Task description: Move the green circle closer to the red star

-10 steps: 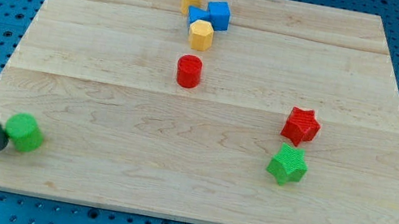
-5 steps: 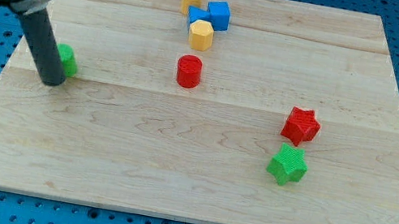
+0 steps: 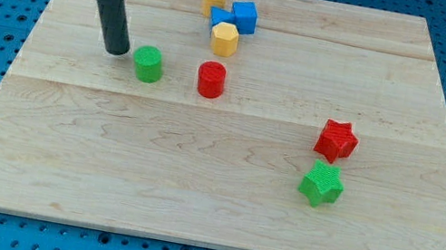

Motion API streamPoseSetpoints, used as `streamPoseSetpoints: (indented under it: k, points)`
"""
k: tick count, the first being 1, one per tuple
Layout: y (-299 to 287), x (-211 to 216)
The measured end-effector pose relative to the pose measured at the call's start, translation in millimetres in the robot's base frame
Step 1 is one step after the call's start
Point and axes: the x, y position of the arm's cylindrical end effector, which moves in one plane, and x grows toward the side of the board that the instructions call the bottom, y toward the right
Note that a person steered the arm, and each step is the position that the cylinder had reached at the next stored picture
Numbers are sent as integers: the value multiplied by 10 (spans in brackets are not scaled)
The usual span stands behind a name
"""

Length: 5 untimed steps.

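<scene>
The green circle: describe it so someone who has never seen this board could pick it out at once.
On the wooden board, look left of centre, where my tip stands. The green circle is the short round block just to the tip's right, with the red cylinder further right. The only other green block, the green star, is spiky and lies near the red star.

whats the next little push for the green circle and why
Probably a short push toward the view's right and slightly down. My tip sits just left of the green circle, a small gap between them. The red star lies far right and lower, and the red cylinder stands directly right of the circle, so angling down should pass under it.
</scene>
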Motion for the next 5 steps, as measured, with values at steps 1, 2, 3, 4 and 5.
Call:
streamPoseSetpoints:
  k: [1, 2, 3, 4, 5]
  points:
    - [522, 374]
    - [1067, 853]
    - [1765, 1048]
    - [1906, 1118]
    - [1375, 881]
